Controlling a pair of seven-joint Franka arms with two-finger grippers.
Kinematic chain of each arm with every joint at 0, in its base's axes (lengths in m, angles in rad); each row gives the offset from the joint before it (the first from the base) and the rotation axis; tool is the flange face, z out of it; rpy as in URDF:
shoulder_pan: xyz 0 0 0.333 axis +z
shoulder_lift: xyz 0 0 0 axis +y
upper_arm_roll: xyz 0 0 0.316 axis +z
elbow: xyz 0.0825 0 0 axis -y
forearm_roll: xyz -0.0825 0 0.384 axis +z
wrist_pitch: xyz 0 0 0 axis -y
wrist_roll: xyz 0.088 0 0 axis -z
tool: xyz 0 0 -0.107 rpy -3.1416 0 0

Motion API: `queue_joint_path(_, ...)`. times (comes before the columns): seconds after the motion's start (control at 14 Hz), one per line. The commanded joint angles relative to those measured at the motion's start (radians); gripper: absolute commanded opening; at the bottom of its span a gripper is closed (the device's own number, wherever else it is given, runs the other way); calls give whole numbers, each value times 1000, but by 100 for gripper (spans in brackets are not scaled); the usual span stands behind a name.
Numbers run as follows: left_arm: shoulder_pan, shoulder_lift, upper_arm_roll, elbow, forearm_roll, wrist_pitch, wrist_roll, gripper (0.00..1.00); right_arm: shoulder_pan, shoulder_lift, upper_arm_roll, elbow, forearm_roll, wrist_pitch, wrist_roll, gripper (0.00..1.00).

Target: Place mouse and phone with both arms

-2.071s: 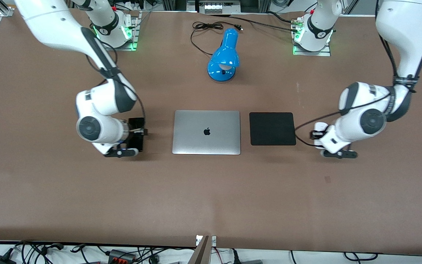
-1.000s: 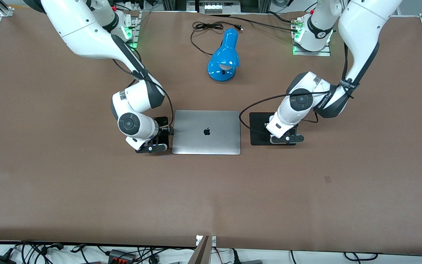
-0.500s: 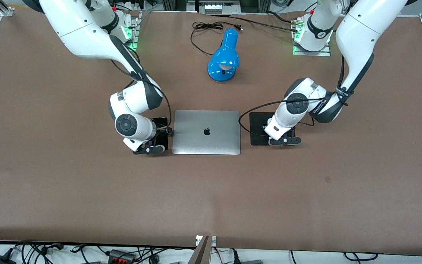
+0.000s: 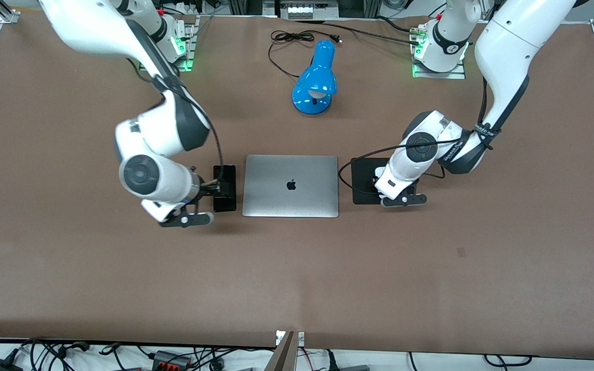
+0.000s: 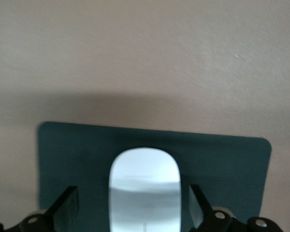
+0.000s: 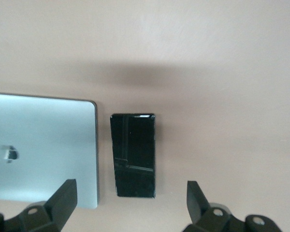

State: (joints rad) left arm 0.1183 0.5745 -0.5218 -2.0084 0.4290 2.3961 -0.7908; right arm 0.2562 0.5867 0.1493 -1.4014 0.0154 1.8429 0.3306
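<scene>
mouse (image 5: 145, 191) sits on the black mat (image 5: 232, 159), phone (image 6: 134, 154) lies flat just beside the laptop (image 6: 43, 145). left gripper (image 5: 133, 212) and right gripper (image 6: 130, 203) both hang over them spread wide, holding nothing. looks basically done, only backing off left.

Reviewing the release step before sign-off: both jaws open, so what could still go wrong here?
1. The left gripper has its jaws low on either side of the mouse on the black mat; a slanted retreat could knock it.
2. The phone lies close beside the laptop, under the right gripper; a sideways nudge might push them together.
</scene>
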Motion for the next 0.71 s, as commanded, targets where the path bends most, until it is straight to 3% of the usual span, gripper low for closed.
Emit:
queue_joint_path(0.0,11,-54,-17,48,27,-134,2,100,-38,-51,-8,79,-9,-89,-10,100)
queue_joint_path(0.29,6,-59,-58,227,-1,-387,73,100,-135,-159,-10,85,-6,-137,-22,100)
queue_joint_path(0.64,0,-44,-75,511,-93,-690,220,100,-250,-194,-13,85,-6,-154,-24,100)
